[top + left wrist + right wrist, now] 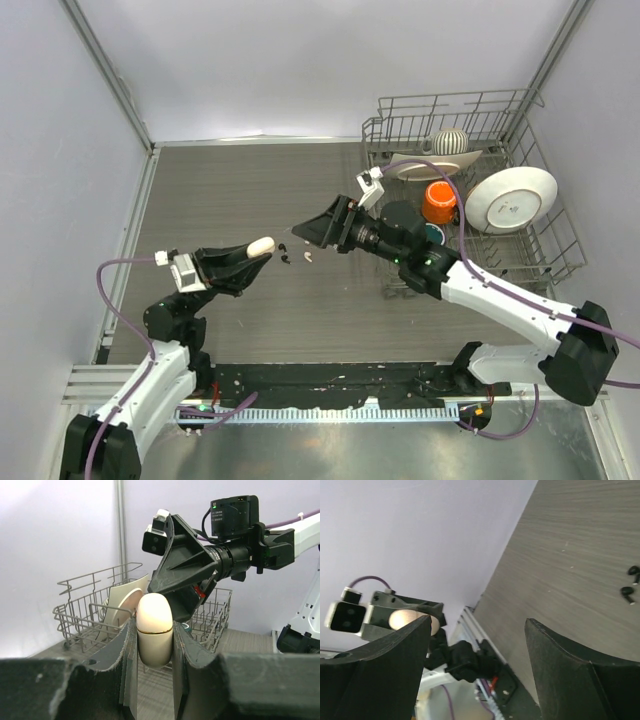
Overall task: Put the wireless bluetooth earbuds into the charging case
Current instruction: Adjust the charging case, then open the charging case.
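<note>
Currently left gripper (255,252) pinches the closed charging case (154,630); right gripper (300,231) spread, empty; earbuds (288,258) on table (220,200); opening the case likely comes next.

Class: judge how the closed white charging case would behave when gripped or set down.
The charging case looks glossy and rounded, so it may slip between the left fingers. Egg-shaped, it would probably roll or tip if set down.

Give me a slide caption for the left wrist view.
The left gripper clamps a closed white case; the right gripper faces it, dish rack behind.
</note>
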Available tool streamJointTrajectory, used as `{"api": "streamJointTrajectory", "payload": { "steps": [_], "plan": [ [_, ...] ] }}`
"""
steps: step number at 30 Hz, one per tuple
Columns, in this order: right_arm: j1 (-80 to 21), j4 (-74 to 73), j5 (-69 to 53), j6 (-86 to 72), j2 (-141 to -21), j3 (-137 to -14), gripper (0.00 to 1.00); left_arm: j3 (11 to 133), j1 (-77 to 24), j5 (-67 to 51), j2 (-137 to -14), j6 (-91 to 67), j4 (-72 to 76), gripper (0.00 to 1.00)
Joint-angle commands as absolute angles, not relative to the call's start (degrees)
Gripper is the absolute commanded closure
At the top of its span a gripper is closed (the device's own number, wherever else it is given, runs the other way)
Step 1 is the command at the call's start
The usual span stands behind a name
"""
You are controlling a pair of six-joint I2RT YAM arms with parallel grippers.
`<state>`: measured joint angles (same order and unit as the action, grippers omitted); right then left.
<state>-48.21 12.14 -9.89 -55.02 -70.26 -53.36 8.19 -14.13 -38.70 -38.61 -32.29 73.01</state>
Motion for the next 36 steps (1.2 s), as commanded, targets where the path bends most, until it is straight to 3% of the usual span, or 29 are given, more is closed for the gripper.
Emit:
{"api": "streamJointTrajectory", "payload": {
  "steps": [1,15,20,36],
  "plan": [
    [-47.8,7.0,-7.6,-36.8,-66.6,-56.5,0.19,8.4,-14.0,-40.5,-36.3,-30.8,74.7,1.00],
    [-47.7,-8.5,-14.0,-12.7,-64.9,-66.4,0.19,4.8,-13.9,-36.8,-31.6,-30.8,77.7,1.00],
    [-47.7,-9.9,-13.3,-10.7,-64.9,-67.5,0.19,2.6,-13.9,-31.5,-30.7,-31.6,79.8,1.00],
    [-47.8,-13.0,-23.7,-5.7,-68.9,-71.8,0.20,2.2,-13.9,-35.3,-32.1,-34.1,83.2,1.00]
  ]
}}
